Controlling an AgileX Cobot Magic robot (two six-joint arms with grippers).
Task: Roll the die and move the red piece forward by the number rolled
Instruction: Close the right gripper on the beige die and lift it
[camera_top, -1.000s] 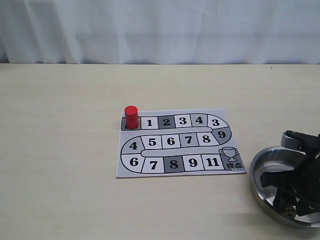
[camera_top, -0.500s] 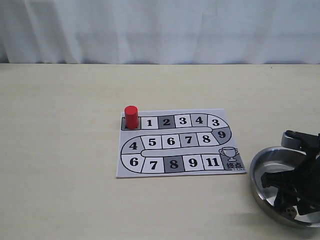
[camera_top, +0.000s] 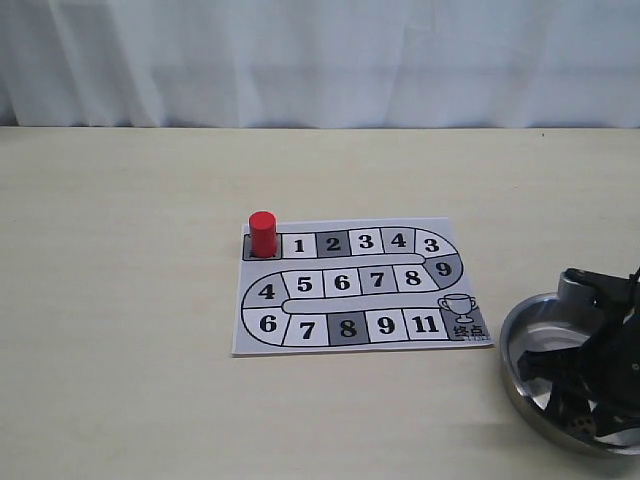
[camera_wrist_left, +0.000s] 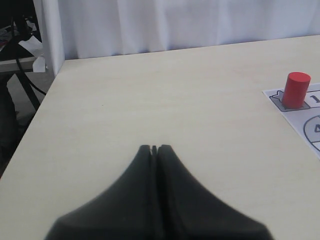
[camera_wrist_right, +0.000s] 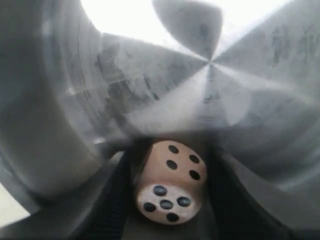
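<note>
My right end effector (camera_top: 590, 395) was down in the metal bowl (camera_top: 515, 330) at the board's (camera_top: 360, 285) 4 o'clock, its fingers (camera_wrist_right: 112, 205) flanking the die (camera_wrist_right: 170, 182); whether they pinched it I could not tell. My left end effector (camera_wrist_left: 154, 148) hung closed and empty over bare tabletop (camera_wrist_left: 150, 100). The red piece (camera_top: 263, 233) stood on the start square at the board's 10 o'clock corner, so I judged both the roll and the move were left to do

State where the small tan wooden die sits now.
Exterior view, lower right: the small tan wooden die lies in the round metal bowl, flanked by the right pincer.
</note>
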